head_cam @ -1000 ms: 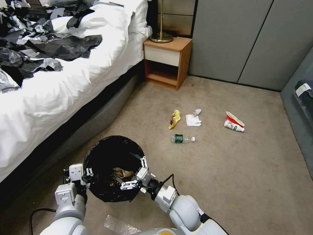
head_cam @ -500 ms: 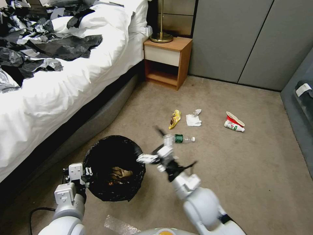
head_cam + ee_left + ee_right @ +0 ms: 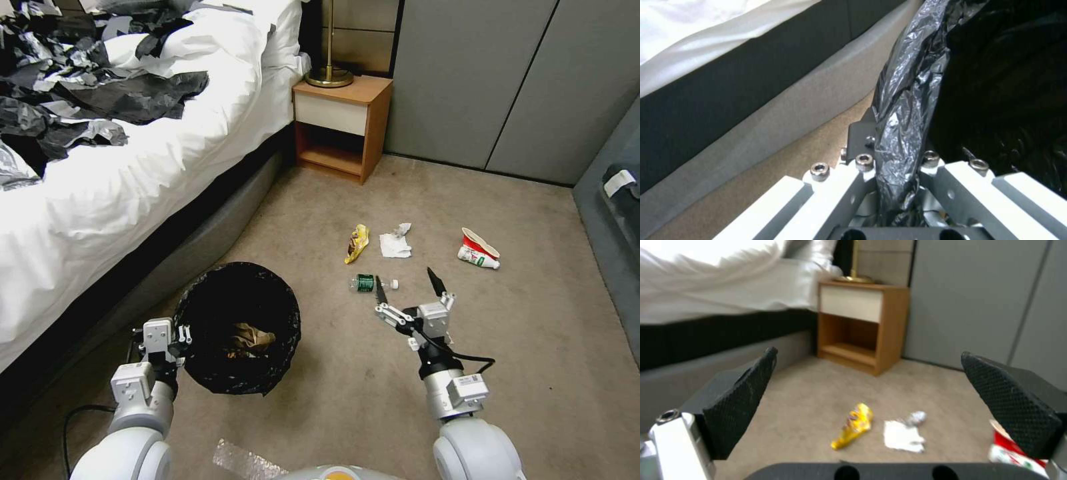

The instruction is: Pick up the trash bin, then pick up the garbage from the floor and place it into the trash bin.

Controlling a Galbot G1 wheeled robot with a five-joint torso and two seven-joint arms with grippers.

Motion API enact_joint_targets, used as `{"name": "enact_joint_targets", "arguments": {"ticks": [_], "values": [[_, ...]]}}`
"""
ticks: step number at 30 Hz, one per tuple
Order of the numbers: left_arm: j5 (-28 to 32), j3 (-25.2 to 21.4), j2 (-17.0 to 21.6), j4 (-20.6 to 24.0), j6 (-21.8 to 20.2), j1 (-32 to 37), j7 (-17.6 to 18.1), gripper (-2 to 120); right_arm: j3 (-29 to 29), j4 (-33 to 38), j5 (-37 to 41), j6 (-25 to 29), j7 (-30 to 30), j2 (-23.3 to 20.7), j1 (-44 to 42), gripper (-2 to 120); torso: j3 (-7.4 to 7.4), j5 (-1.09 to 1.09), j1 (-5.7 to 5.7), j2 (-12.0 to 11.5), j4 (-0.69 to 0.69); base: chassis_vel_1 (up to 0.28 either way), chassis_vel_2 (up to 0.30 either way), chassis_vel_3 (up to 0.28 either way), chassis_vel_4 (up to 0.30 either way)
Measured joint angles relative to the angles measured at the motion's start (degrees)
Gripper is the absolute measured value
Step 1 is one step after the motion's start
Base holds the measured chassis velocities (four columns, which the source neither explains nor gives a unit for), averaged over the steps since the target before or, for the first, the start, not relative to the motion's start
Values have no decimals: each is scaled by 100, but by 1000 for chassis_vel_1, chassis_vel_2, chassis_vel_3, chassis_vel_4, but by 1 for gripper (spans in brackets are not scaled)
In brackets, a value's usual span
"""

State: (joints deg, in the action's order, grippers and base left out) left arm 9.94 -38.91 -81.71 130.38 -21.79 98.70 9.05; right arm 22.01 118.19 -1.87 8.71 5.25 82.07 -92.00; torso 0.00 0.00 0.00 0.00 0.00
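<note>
- Carpet floor (image 3: 533,373) beside the bed (image 3: 100,200) lies below the lifted bin (image 3: 237,327) near the bed's edge.
- Left gripper (image 3: 175,341) pinches the bin's black-bagged rim; crumpled paper (image 3: 250,339) lies inside.
- Right gripper (image 3: 408,288) hovers spread wide above the bottle (image 3: 365,283), with the wrapper (image 3: 357,243), tissue (image 3: 395,245) and cup (image 3: 479,249) beyond.
</note>
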Motion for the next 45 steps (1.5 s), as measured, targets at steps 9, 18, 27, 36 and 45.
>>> {"name": "enact_joint_targets", "arguments": {"ticks": [9,18,27,36,45], "values": [[31,-25,4,43,19,109,6,1,174,-249,23,128,27,99,9,100,0,0,0,0,1,0,0,0,0],[31,-4,-24,78,20,141,22,1,249,-256,77,166,-6,93,35,100,0,0,0,0,0,0,0,0,0],[14,18,-38,80,25,173,27,1,285,-332,248,308,14,115,48,100,0,0,0,0,0,-61,-61,-55,-47],[-4,53,-41,47,11,113,32,1,340,-440,339,370,0,116,152,100,0,0,0,0,-1,-105,-102,-104,-110],[49,61,-61,-17,135,92,-55,1,334,-495,378,391,-48,114,235,100,0,-1,0,0,-2,-102,-109,-103,-102]]}}
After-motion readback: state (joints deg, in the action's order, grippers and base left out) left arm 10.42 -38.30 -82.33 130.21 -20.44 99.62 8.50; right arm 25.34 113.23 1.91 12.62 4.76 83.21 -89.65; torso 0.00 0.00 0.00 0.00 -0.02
